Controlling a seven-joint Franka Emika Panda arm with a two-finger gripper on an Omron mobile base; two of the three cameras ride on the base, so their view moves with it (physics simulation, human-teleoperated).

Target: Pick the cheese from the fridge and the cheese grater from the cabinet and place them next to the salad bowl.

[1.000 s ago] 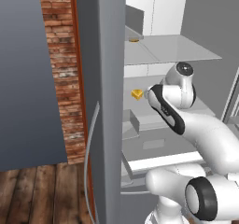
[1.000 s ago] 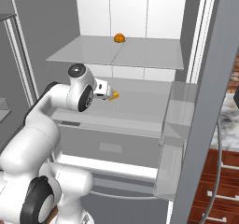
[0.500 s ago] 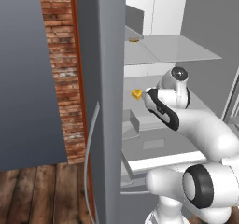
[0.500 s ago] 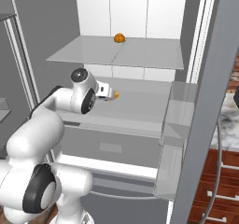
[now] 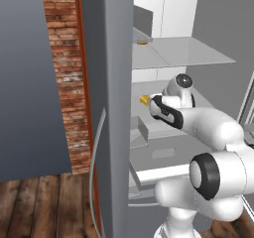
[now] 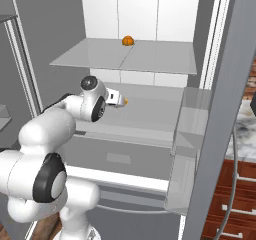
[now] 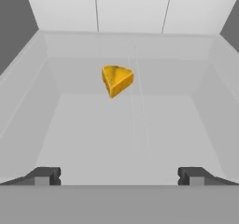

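Here I read the left base view from its left edge: a grey panel, then a strip of brick wall point(image 5: 67, 68), then the fridge point(image 5: 116, 108) with its door edge and long curved silver handle point(image 5: 94, 167). To the right of that edge the pale shelves open out, and the cheese point(image 5: 144, 99) shows as a small yellow-orange wedge on the middle shelf, just beside the arm's dark wrist.

In the right base view the arm reaches in from the lower left, and the gripper point(image 6: 120, 100) points into the middle shelf with the wedge showing as a small orange tip just at its far end. A small orange round item point(image 6: 128, 40) sits on the upper shelf point(image 6: 100, 54), near the back wall. The open door with its clear bins point(image 6: 192, 129) stands at the right.

In the hand view I see both fingertips point(image 7: 44, 175) set wide apart, released, holding nothing. The wedge lies ahead of them toward the back of the shelf, well apart from both tips and slightly left of centre.
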